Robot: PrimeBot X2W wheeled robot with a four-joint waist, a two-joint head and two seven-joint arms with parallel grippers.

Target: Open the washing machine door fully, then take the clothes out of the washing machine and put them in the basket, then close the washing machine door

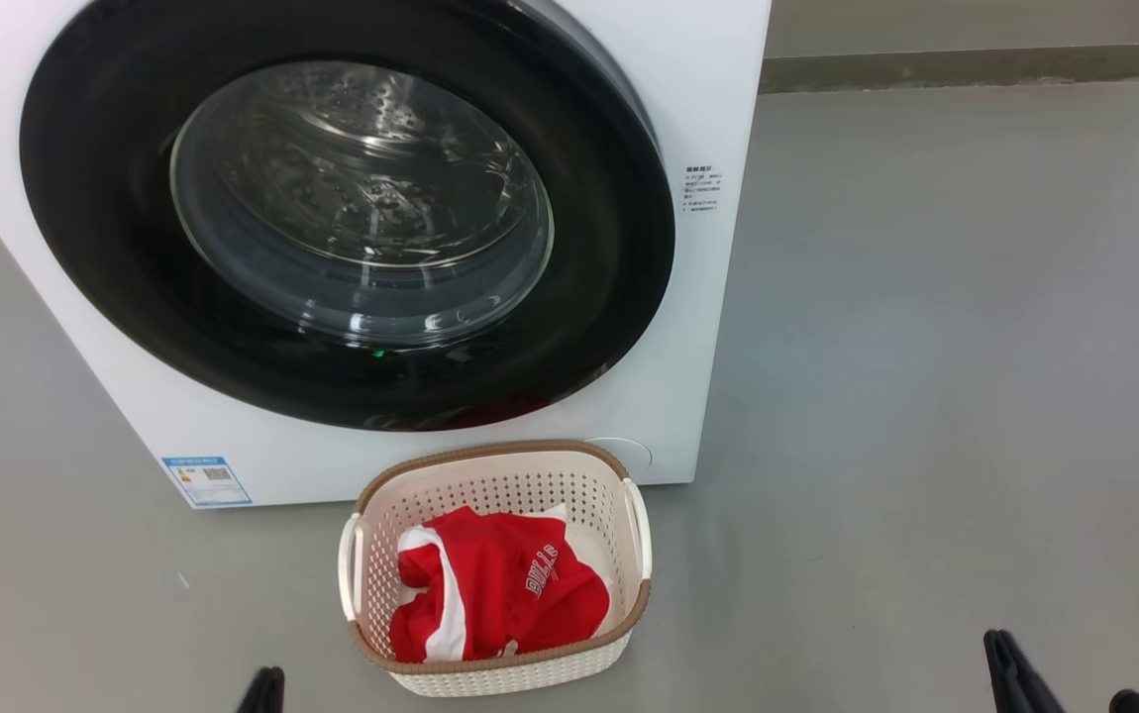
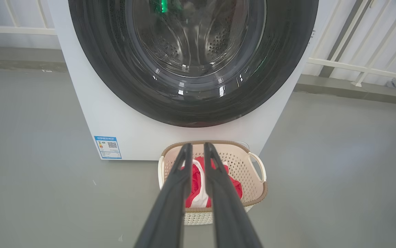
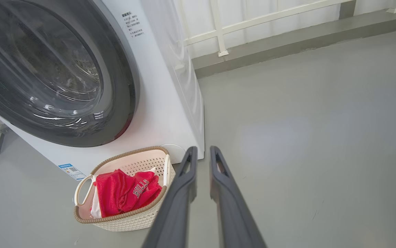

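We see the washing machine door (image 1: 347, 213) closed and the clothes (image 1: 495, 584) in the basket (image 1: 490, 448) on the floor (image 1: 926, 396). Left gripper (image 2: 198, 146) and right gripper (image 3: 203, 150): jaws narrowly parted, grasping nothing.

1. One washer (image 1: 718, 99) is counted, and one door (image 1: 94, 248) is counted on it.
2. One basket (image 1: 490, 451) is counted; two handles (image 1: 350, 579) are counted on it, one on each side.
3. One red garment (image 1: 500, 584) is counted.
4. One blue label (image 1: 206, 480) and one block of small print (image 1: 701, 188) are counted on the washer front.
5. Two end effectors are counted: the left end effector (image 2: 198, 146) and the right end effector (image 3: 203, 150).
6. Two fingers (image 2: 170, 206) are counted on each.
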